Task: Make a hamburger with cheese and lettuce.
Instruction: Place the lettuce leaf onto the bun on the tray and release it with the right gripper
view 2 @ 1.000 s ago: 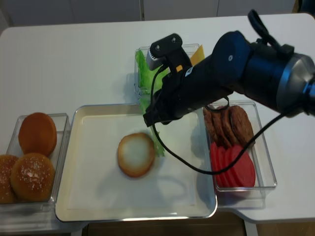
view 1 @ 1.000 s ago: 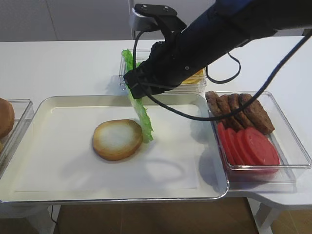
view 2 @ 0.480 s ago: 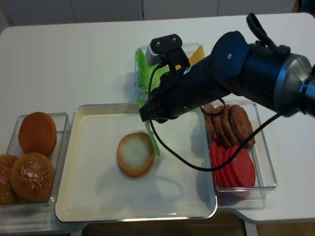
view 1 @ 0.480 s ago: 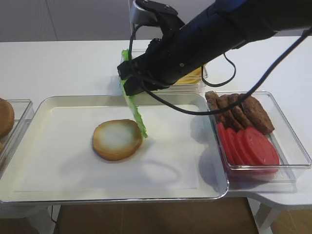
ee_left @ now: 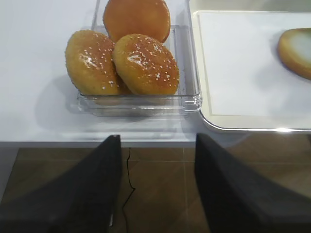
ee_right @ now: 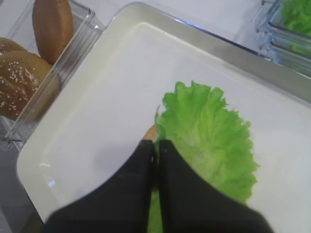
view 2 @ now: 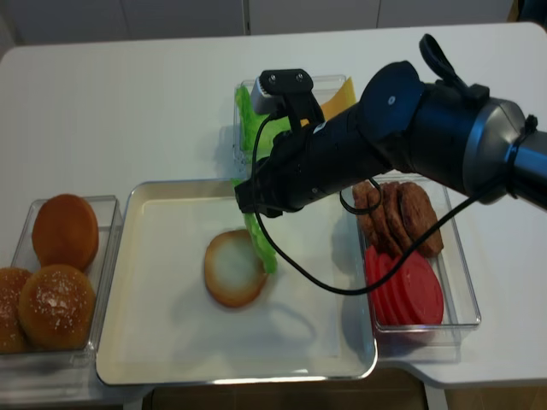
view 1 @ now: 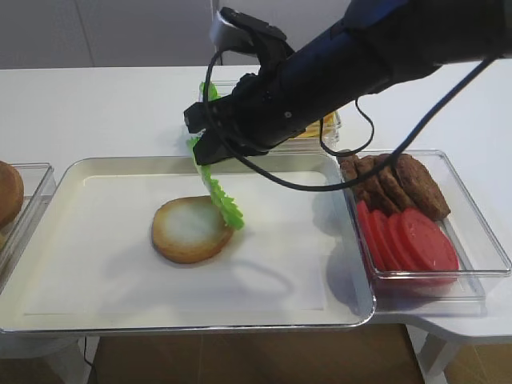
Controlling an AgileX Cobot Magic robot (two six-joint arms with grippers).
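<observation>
Right wrist view: jaws clenched on lettuce (ee_right: 206, 136) edge, above hamburger (view 1: 189, 230) rim.

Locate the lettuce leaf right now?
The lettuce hangs pinched in the shut right gripper, over the tray, its lower edge at the right rim of the bun half.

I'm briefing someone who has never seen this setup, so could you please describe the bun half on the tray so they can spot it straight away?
Start from the large white tray in the middle of the table. The hamburger bun half lies on it, near the centre, cut face up, just beside the lettuce hanging from the right gripper. Unlike the domed buns in the left bin, it is flat, with a pale face and a toasted rim.
</observation>
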